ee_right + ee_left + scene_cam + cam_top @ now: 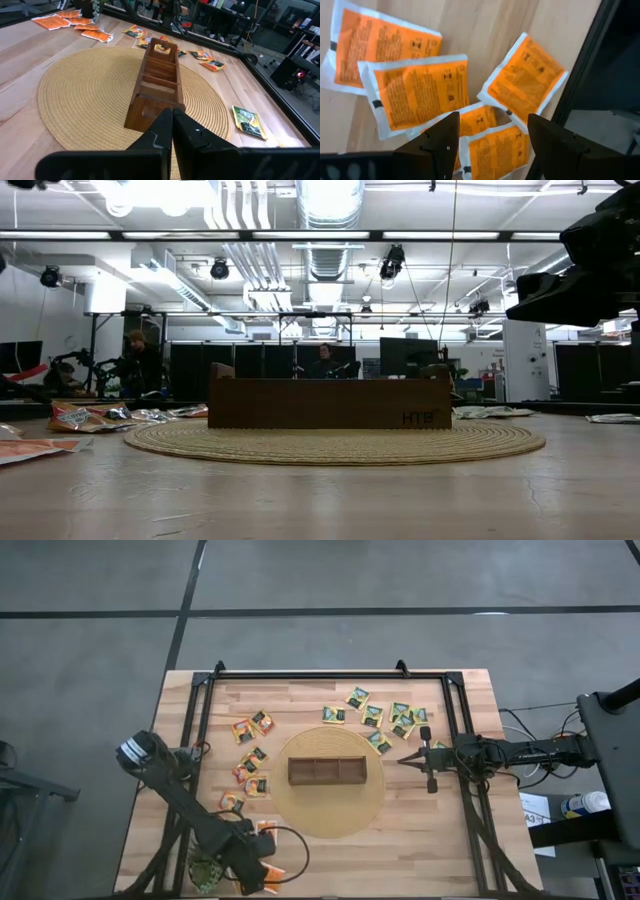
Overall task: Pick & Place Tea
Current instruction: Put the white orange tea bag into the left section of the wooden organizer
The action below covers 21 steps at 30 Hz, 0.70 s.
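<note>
My left gripper (492, 142) is open at the table's near left corner (255, 862), just above a cluster of bright orange tea sachets (420, 90) lying flat and overlapping on the wood. Nothing is between its fingers. My right gripper (172, 120) is shut and hovers at the right rim of the mat (405, 758), pointing at the end of the long brown wooden box (157, 75). Green-and-yellow sachets (400, 718) lie scattered far right. Red-and-yellow ones (252, 727) lie left of the mat.
The box (328, 771) sits on a round woven mat (330, 820) at the table's middle. A small green spiky plant (207, 872) stands beside my left gripper. Black frame rails (455, 730) run along the left, right and far sides. One green sachet (247, 121) lies near my right gripper.
</note>
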Motion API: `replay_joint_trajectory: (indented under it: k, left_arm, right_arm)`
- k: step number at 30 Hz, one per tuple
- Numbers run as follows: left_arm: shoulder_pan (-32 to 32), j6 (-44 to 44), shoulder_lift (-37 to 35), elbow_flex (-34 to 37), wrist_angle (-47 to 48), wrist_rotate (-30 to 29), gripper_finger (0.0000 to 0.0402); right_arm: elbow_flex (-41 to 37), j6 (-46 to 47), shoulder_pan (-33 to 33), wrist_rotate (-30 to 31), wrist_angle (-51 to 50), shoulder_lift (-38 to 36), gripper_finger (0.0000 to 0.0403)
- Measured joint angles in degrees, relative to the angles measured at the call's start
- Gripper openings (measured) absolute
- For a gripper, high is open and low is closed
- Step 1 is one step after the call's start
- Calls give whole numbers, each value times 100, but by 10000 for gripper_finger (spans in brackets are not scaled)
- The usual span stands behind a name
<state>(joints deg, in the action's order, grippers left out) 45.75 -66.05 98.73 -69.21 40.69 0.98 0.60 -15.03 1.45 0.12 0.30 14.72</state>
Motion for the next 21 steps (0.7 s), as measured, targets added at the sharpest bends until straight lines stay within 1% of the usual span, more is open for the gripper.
replay_joint_trajectory:
  k: [9,16,21]
  left_arm:
    - [18,-209,118,2,10,249,227]
    - [20,-392,118,15,437,345,227]
    - [20,-395,118,18,484,362,227]
  right_arm:
    - [-2,0,0,0,-2,0,9]
    - [0,0,0,0,0,0,9]
    - [-1,0,0,0,-2,0,9]
